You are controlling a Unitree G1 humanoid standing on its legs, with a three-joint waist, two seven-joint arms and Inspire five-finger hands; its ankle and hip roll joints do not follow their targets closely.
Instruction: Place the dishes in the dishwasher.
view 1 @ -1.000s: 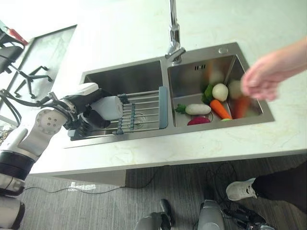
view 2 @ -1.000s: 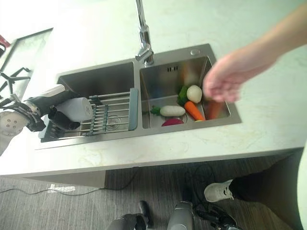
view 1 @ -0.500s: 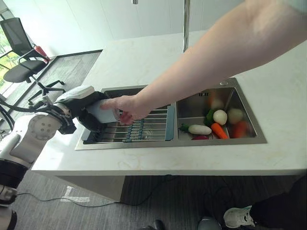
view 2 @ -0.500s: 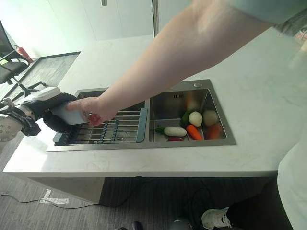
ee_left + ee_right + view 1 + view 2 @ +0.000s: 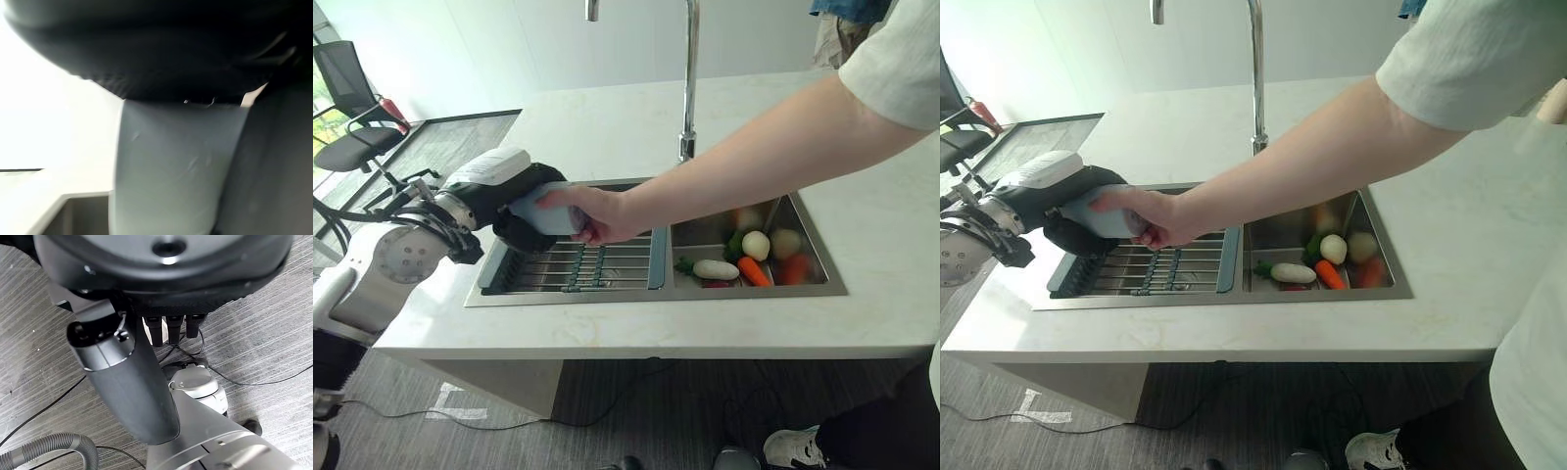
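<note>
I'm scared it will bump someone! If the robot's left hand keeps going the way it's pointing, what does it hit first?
Most likely the person's hand. The left robot hand points across the sink's left basin, curled round a pale cup, and the person's fingers already grip that cup's far end. Depth beyond is unclear.

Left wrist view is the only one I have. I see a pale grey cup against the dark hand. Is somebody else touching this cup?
Observer: Yes. A person's hand grips the cup while the left hand is curled round it.
Operator: Where is it?
Observer: Above the rack in the left sink basin.
Operator: And the right hand?
Observer: The right hand hangs low over the floor, fingers relaxed, holding nothing.
</note>
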